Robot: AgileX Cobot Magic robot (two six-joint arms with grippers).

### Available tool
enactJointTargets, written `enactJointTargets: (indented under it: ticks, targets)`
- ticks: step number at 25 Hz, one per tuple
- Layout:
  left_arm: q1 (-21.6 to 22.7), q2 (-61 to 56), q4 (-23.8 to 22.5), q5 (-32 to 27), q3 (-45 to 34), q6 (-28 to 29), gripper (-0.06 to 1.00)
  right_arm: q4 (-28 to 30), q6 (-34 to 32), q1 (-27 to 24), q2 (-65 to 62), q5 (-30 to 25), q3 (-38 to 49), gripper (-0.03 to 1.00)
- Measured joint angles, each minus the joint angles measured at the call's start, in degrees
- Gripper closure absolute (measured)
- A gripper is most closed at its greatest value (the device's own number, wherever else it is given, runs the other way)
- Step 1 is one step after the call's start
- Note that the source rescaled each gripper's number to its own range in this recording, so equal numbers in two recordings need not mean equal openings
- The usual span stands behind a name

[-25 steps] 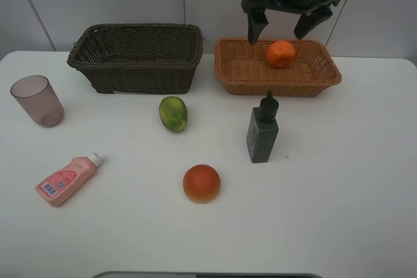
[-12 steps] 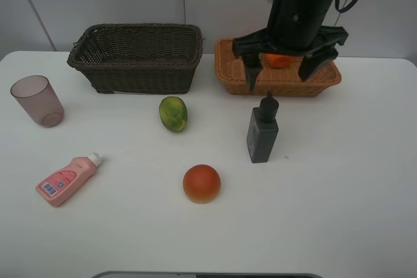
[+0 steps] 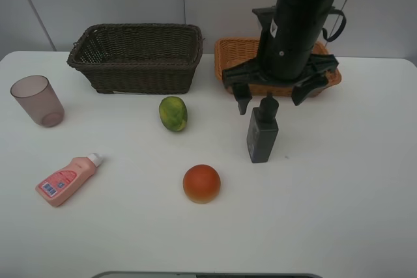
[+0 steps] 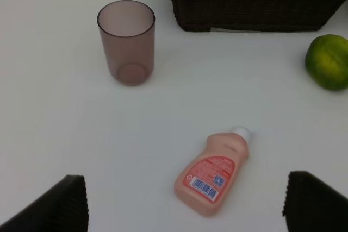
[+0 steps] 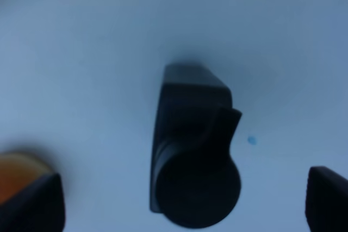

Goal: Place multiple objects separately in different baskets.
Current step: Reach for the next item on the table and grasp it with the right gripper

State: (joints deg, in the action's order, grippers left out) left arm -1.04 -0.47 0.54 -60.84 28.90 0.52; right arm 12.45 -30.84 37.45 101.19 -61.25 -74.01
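Right pincer (image 3: 270, 103) shifted off tan basket (image 3: 232, 49) toward front since earlier frames; now hangs over dark grey pump bottle (image 3: 262, 136), jaws spread either side of pump head. Bottle upright on surface (image 3: 339, 180), just in front of tan basket. Left pincer (image 4: 185, 202) spread wide above pink bottle (image 4: 213, 172), which lies on side near mauve cup (image 4: 126, 42).

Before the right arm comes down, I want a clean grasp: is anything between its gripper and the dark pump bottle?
Nothing visible. The right gripper hangs open over the pump bottle, one finger either side of its head, bare table around it; the tan basket lies behind.
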Motion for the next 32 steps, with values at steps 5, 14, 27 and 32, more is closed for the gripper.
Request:
enactJointTargets:
  ticks: [5, 14, 27, 32]
  targets:
    - [0.00, 0.00, 0.00, 0.00, 0.00, 0.00, 0.03, 1.39, -2.76, 0.00, 0.00, 4.21, 1.74, -0.01]
    - [0.00, 0.00, 0.00, 0.00, 0.00, 0.00, 0.03, 1.57, -3.00, 0.00, 3.95, 7.03, 1.74, -0.01]
    - [0.00, 0.00, 0.00, 0.00, 0.00, 0.00, 0.03, 2.19, -3.02, 0.00, 7.54, 7.49, 1.74, 0.00]
    - [0.00, 0.00, 0.00, 0.00, 0.00, 0.00, 0.03, 2.33, -3.02, 0.00, 7.54, 7.66, 1.74, 0.01]
